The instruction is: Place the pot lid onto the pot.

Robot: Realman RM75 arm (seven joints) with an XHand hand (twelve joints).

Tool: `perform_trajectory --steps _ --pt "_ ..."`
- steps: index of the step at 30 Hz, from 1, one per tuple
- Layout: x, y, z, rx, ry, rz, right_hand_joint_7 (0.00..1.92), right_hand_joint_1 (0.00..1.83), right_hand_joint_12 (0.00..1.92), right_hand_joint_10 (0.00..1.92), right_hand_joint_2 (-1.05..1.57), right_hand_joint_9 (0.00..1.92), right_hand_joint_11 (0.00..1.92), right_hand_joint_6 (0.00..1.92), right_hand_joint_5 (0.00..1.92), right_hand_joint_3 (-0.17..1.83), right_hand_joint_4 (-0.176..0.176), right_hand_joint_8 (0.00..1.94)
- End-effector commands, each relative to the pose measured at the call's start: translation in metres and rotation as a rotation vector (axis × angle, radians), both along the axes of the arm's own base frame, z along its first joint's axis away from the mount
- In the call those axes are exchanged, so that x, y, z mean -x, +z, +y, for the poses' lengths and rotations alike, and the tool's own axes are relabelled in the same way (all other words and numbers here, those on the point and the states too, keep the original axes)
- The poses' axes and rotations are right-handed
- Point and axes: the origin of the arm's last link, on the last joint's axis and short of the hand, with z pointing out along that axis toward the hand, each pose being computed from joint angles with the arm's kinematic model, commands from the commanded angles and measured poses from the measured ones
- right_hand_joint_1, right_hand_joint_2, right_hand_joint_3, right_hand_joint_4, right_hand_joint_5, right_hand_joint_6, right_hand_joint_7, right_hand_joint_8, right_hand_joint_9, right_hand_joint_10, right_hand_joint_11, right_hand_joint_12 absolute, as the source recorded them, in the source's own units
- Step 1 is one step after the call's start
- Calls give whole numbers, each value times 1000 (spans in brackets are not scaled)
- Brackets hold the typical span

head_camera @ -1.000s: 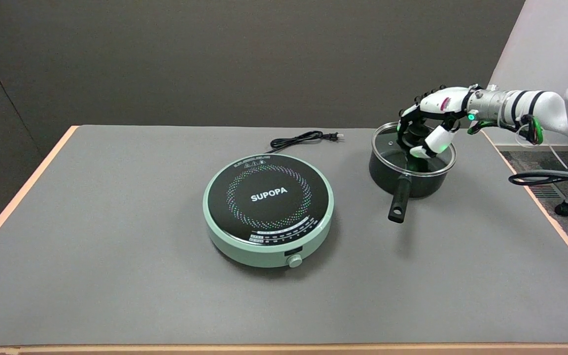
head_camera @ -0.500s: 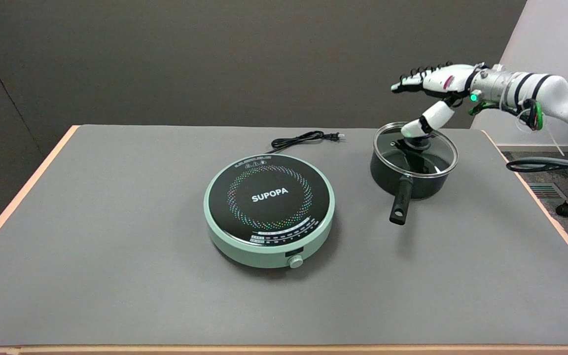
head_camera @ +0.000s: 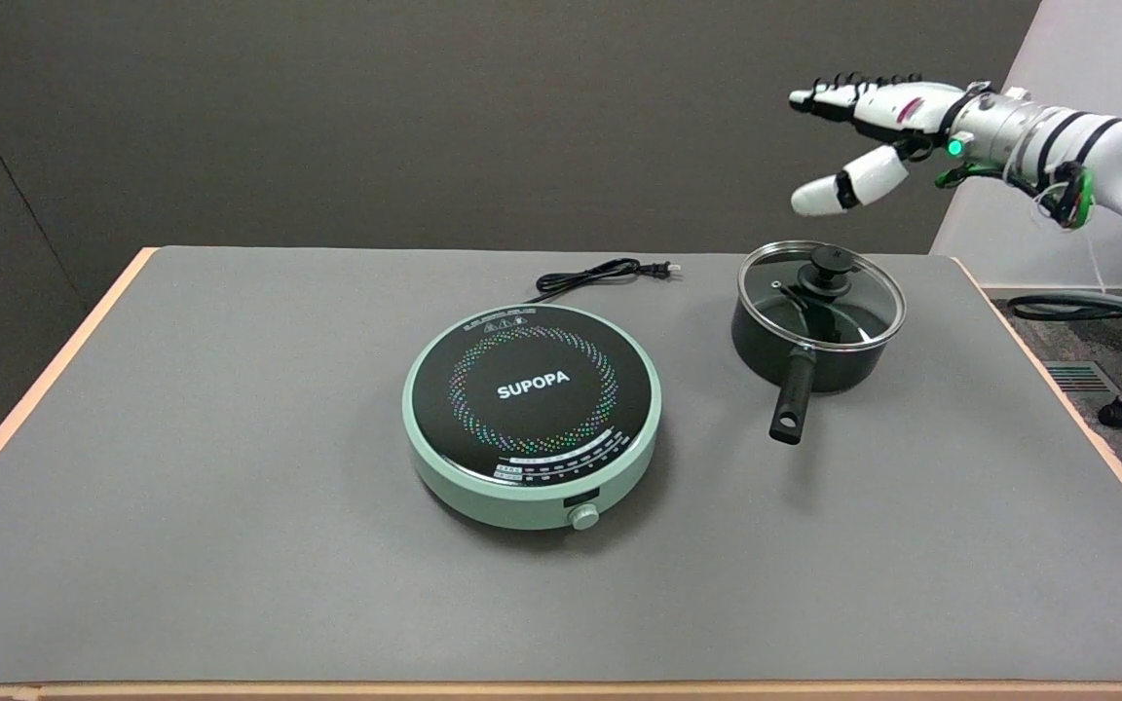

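Observation:
A black pot (head_camera: 819, 362) stands on the grey table at the right rear, its long black handle (head_camera: 792, 397) pointing toward the near side. A glass lid (head_camera: 863, 310) with a metal rim and a black knob (head_camera: 831, 263) lies flat on the pot's rim. My right hand (head_camera: 868, 127) hangs in the air well above and slightly right of the lid, fingers spread and holding nothing. It touches neither lid nor pot.
A mint-green induction cooker (head_camera: 532, 413) marked SUPOPA sits at the table's middle, its black cord (head_camera: 600, 274) coiled behind it. The table's right edge (head_camera: 1058, 389) runs close to the pot. A chair base and cable lie on the floor beyond it.
My right hand let go of the lid's knob, opened and rose up and to the right. The lid stays on the pot.

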Motion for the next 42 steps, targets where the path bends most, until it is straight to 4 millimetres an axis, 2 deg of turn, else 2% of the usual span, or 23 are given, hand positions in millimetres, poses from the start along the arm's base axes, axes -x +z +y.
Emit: perform_trajectory --steps 1,4,6,10,14,22,27,38,42 --pt "-5 32 37 127 191 -765 -1 322 382 10 298 -1 38 -1 -1 767 69 -1" --pt "8 35 47 131 199 -902 -1 330 342 -1 368 -1 -1 -1 -1 640 68 -1" --pt "11 39 53 134 220 -978 -1 362 165 -1 382 -1 -1 -1 -1 637 62 -1" --pt "21 46 67 137 241 -1030 -1 389 4 -1 407 -1 -1 -1 -1 611 56 -1" --pt "35 50 87 115 283 -1075 -1 424 -1 -1 424 -1 -1 -1 -1 593 49 -1" --pt "28 42 116 -58 454 -1064 -1 436 -1 -1 457 -1 -1 -1 -1 610 25 -1" --pt "30 27 119 -104 528 -1058 -1 434 -1 -1 465 -1 -1 -1 -1 627 13 -1" --pt "62 9 122 -36 611 -1190 -1 392 -1 -1 489 -1 -1 28 -1 661 -2 -1" --pt "65 7 129 -38 661 -1217 -1 416 -1 -1 436 -1 -1 28 42 830 -8 28"
